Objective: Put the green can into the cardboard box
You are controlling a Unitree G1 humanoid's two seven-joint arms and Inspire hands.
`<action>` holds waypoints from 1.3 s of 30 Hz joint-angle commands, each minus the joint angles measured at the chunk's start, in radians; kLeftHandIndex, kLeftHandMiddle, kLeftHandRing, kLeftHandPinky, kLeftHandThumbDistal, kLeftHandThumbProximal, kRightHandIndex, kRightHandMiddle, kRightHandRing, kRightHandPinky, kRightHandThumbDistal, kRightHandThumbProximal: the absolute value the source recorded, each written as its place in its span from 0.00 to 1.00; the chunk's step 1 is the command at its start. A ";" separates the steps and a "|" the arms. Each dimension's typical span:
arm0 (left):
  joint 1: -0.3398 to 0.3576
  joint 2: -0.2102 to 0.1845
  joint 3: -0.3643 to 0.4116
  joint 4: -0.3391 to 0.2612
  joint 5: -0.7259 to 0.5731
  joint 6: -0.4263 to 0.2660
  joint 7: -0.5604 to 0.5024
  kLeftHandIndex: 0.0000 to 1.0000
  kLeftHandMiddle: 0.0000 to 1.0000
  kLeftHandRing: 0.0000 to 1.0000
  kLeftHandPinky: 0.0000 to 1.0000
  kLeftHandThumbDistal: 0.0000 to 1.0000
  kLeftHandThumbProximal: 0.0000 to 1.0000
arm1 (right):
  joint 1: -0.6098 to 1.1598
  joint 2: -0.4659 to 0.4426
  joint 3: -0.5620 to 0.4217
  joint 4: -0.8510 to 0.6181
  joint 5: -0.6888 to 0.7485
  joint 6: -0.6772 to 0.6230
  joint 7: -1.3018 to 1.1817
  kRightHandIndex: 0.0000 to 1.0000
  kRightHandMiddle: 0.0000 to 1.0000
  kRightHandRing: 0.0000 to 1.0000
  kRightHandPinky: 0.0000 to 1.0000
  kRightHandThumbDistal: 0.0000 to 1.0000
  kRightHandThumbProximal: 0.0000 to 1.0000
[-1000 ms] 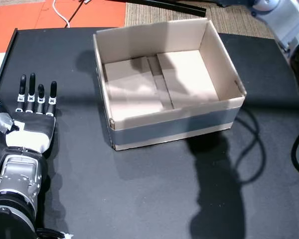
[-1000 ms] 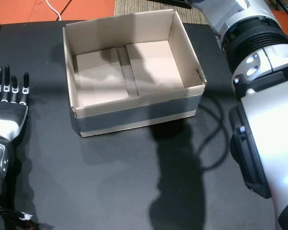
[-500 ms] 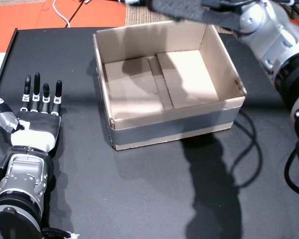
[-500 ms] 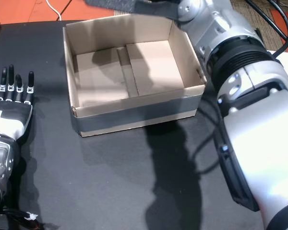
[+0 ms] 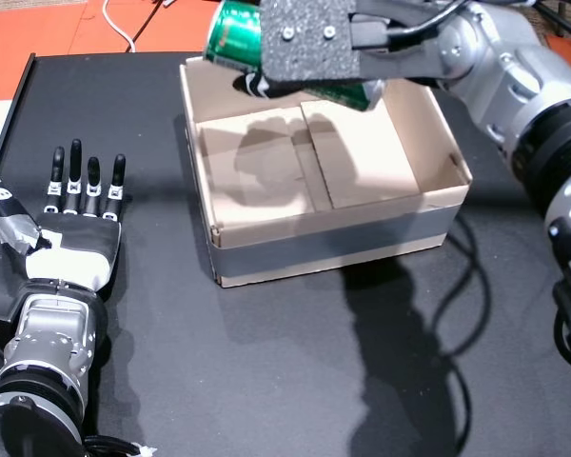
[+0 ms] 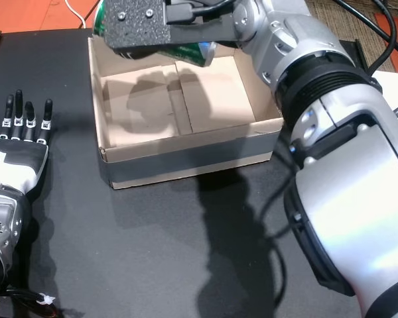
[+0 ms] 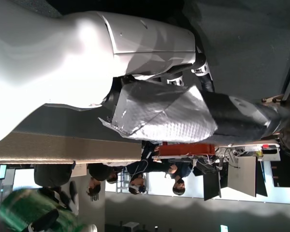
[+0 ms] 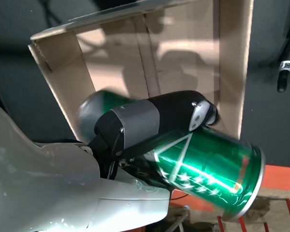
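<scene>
My right hand (image 5: 309, 43) (image 6: 142, 26) is shut on the green can (image 5: 236, 36) (image 6: 105, 18) (image 8: 210, 166), holding it on its side above the far rim of the cardboard box (image 5: 333, 238) (image 6: 186, 159) (image 8: 63, 77). The box stands open on the black table with a bare floor. In the right wrist view a thumb (image 8: 157, 118) wraps over the can. My left hand (image 5: 76, 214) (image 6: 20, 142) is held just above the table left of the box, fingers straight and apart, holding nothing. A blurred green patch, the can (image 7: 34, 212), shows in the left wrist view.
The black table (image 5: 295, 381) stretches in front of the box. A cable's shadow (image 5: 476, 276) loops on it to the right of the box. Orange floor (image 5: 105, 24) and a white cord lie beyond the far edge. People (image 7: 135, 176) stand in the background of the left wrist view.
My right hand has come down from above, bringing the green can into view over the box's far side. My left hand has barely moved.
</scene>
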 commanded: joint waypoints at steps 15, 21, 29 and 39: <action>0.029 -0.015 -0.006 0.010 0.008 -0.001 0.016 0.62 0.31 0.46 0.79 0.86 0.91 | 0.018 -0.014 -0.012 -0.002 0.014 0.012 0.019 0.07 0.16 0.26 0.31 0.12 0.53; 0.030 -0.016 -0.002 0.010 0.004 -0.005 0.010 0.61 0.32 0.47 0.78 0.87 0.92 | 0.018 -0.016 0.000 0.000 0.003 0.004 0.026 0.44 0.49 0.54 0.64 0.43 0.64; 0.030 -0.013 -0.002 0.010 0.004 -0.007 0.020 0.60 0.28 0.43 0.75 0.85 0.89 | 0.011 -0.013 -0.011 0.001 0.019 0.028 0.091 0.87 0.90 0.92 0.96 1.00 0.81; 0.028 -0.012 0.005 0.010 -0.003 -0.011 0.023 0.54 0.26 0.42 0.78 0.86 0.88 | 0.008 -0.014 -0.012 -0.001 0.021 0.039 0.100 0.89 0.92 0.95 0.95 1.00 0.79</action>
